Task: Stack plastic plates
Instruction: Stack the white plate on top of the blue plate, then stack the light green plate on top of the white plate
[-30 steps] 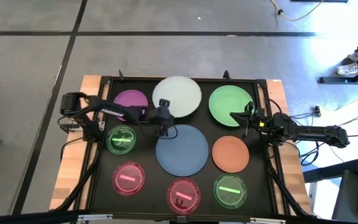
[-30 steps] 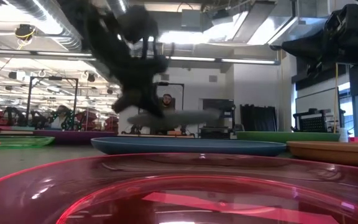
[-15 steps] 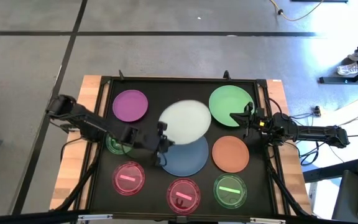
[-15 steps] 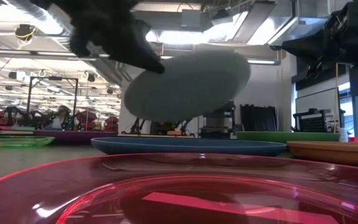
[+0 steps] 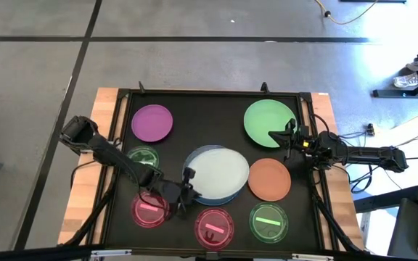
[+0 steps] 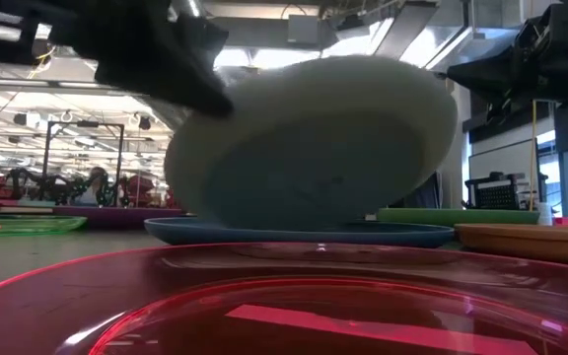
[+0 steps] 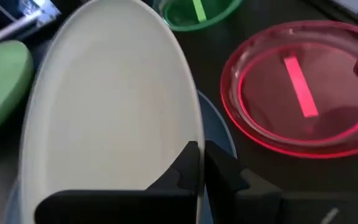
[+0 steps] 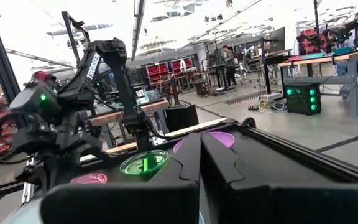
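White plate [image 5: 220, 172] hides most of blue plate [image 5: 194, 154] (rim shows) — unclear contact.

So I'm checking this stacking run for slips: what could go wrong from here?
The left gripper holds the white plate by one edge, tilted over the blue plate. It could slip from that grip, or land off-centre. The left arm also hangs low over a pink plate and might nudge it. The right gripper waits over the green plate.

On the counter [image 5: 173, 101], the left end effector [image 5: 186, 190] holds the white plate [image 5: 220, 172] tilted over the blue plate [image 5: 220, 197] at the middle, the orange plate [image 5: 269, 179] just to its right and the right end effector [image 5: 287, 138] waiting over the green plate [image 5: 265, 121] behind.
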Tool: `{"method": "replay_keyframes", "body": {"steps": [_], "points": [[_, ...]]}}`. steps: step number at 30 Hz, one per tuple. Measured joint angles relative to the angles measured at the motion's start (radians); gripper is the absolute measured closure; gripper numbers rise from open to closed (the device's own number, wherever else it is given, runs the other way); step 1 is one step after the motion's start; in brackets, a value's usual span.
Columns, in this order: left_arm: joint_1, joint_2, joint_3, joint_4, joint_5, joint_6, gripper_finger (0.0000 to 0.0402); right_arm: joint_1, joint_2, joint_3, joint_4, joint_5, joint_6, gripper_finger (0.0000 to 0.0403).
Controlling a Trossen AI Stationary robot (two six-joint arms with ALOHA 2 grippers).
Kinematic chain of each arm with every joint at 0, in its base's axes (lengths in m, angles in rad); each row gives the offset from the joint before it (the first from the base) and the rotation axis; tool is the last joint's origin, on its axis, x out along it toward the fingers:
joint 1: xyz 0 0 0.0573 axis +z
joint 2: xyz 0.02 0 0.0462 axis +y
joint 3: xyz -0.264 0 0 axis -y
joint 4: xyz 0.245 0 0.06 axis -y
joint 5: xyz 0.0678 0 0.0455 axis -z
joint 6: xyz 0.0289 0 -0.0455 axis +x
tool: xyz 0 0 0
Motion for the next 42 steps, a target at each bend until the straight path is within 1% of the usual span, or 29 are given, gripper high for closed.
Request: {"method": "replay_keyframes", "body": {"steps": [5,14,20,27,34,37,40,42], "points": [[-0.001,0.044,0.0,0.001,0.006,-0.017,0.0394,0.0,0.0,0.0,-0.001,0.001,0.0,0.0398],[0.0,0.05,0.001,0.002,0.02,-0.028,0.0389,0.0,0.0,0.0,-0.002,0.001,-0.001,0.0398],[0.0,0.05,0.001,-0.009,0.024,-0.075,0.035,0.0,0.0,0.0,-0.002,0.001,-0.002,0.0398],[0.0,0.05,0.001,-0.012,0.024,-0.095,0.0302,0.0,0.0,0.0,-0.003,0.001,-0.003,0.0398],[0.0,0.029,0.001,-0.027,0.018,-0.101,0.0279,0.0,0.0,0.0,-0.005,0.001,-0.003,0.0398],[-0.001,-0.034,0.026,-0.128,-0.055,-0.094,0.0276,0.0,0.0,0.0,-0.004,0.001,-0.003,0.0398],[0.0,-0.109,0.047,-0.24,-0.167,-0.095,0.0275,0.0,0.0,0.0,-0.005,0.001,-0.003,0.0398],[0.005,-0.149,0.047,-0.277,-0.248,-0.093,0.0275,0.0,0.0,0.0,-0.004,0.001,-0.003,0.0398]]}}
